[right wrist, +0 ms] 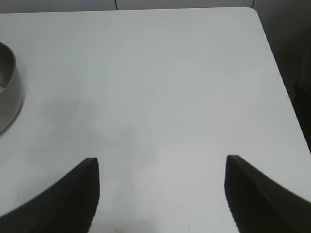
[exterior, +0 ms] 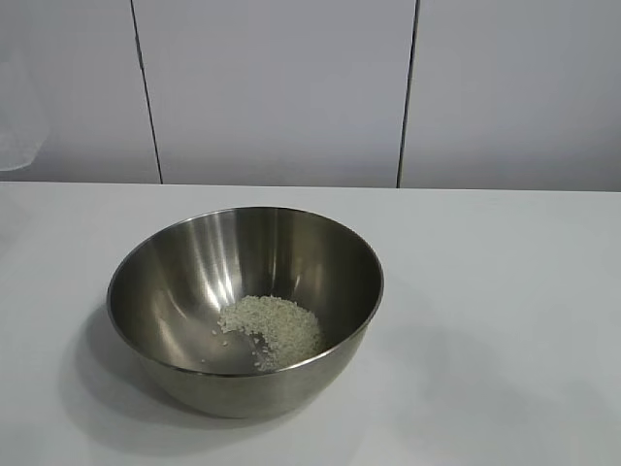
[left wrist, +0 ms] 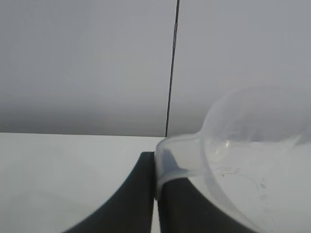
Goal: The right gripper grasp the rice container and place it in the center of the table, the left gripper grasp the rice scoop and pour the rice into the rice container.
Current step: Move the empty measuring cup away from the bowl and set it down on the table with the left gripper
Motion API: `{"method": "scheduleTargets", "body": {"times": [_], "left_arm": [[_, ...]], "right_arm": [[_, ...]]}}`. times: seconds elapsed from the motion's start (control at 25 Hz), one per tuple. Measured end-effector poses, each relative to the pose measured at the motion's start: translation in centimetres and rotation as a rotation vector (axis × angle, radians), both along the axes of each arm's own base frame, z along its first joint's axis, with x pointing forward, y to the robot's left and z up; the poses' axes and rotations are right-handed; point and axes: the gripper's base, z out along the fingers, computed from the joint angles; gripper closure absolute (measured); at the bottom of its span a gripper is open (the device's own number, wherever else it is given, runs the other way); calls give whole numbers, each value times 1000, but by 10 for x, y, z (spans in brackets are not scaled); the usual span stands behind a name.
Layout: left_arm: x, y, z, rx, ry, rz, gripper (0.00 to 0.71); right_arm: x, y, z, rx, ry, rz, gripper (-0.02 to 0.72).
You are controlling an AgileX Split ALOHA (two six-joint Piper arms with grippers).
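The rice container (exterior: 194, 272), a large shiny steel bowl, stands on the white table (exterior: 505, 291) in the exterior view, with a small heap of white rice (exterior: 277, 325) on its bottom. Neither arm shows in that view. In the left wrist view my left gripper (left wrist: 155, 170) is shut on a tab at the rim of the rice scoop (left wrist: 243, 131), a cloudy plastic cup held above the table; no rice shows in it. My right gripper (right wrist: 162, 167) hangs open over bare table, with nothing between its fingers and the bowl's wall (right wrist: 9, 92) off to one side.
A white panelled wall with dark seams (exterior: 408, 97) rises behind the table. The right wrist view shows the table's rounded corner and side edge (right wrist: 272, 58), with darker floor beyond. A faint translucent shape (exterior: 17, 126) sits at the exterior view's far left edge.
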Motion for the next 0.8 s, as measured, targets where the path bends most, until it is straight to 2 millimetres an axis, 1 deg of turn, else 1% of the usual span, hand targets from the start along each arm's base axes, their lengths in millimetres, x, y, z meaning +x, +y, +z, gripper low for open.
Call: {"method": "scheduleTargets", "body": {"times": [0.16,0.4,0.56,0.72,0.8], "left_arm": [[-2,0,-24,0,74,-1,704],[-1,0,-50,-9,109,-2,704],[-4,0,-70,-10,180,-1,704],[-6,0,-80,-11,211,8,701],[-6,1,-82,-12,214,16,675]], "right_arm": [[0,0,0,0,0,0,209],[0,0,0,0,0,0,209],[0,0,0,0,0,0,209],[0,0,0,0,0,0,209],[0,0,0,0,0,0,209]]}}
